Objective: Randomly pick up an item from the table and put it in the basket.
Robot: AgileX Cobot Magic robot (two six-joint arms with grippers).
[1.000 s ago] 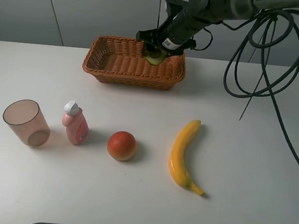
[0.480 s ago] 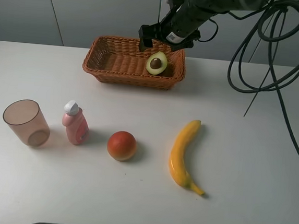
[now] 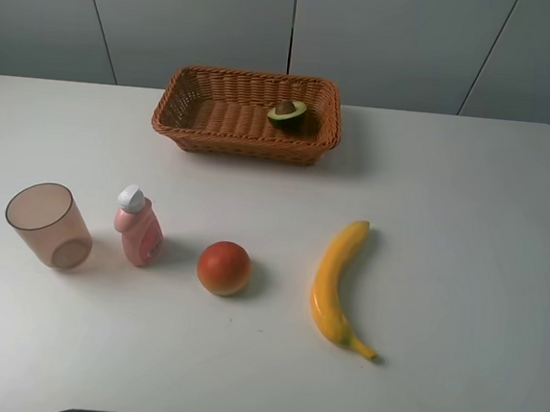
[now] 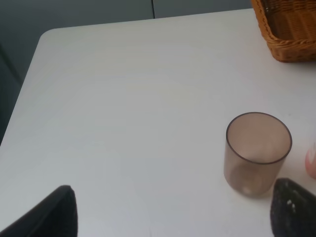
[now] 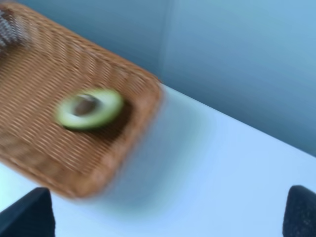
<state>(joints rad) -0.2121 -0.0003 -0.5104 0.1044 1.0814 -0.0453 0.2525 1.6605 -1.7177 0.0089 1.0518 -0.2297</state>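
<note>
— While both pairs of jaws are showing only as dark tips at the picture edges, how are they standing?
— Entry 1, right jaws: standing spread wide, gripping nothing. Entry 2, left jaws: likewise spread, gripping nothing, hanging over the worktop (image 4: 123,98) near a translucent cup (image 4: 256,153).
— And the halved avocado (image 3: 287,114)?
— Entry 3: lying cut face up in the basket (image 3: 246,146), toward the right arm's end, pit showing. Its long axis is running roughly along the basket's length. It is sitting ahead of and below the right jaws, well apart. The right arm is looking nearer.
— Arm poses?
— Neither arm is appearing in the high view, and the right wrist view is blurring, so I cannot tell. Placing is looking done, with the banana (image 3: 334,283), red-orange fruit (image 3: 224,267) and pink bottle (image 3: 138,225) lying on the worktop.
</note>
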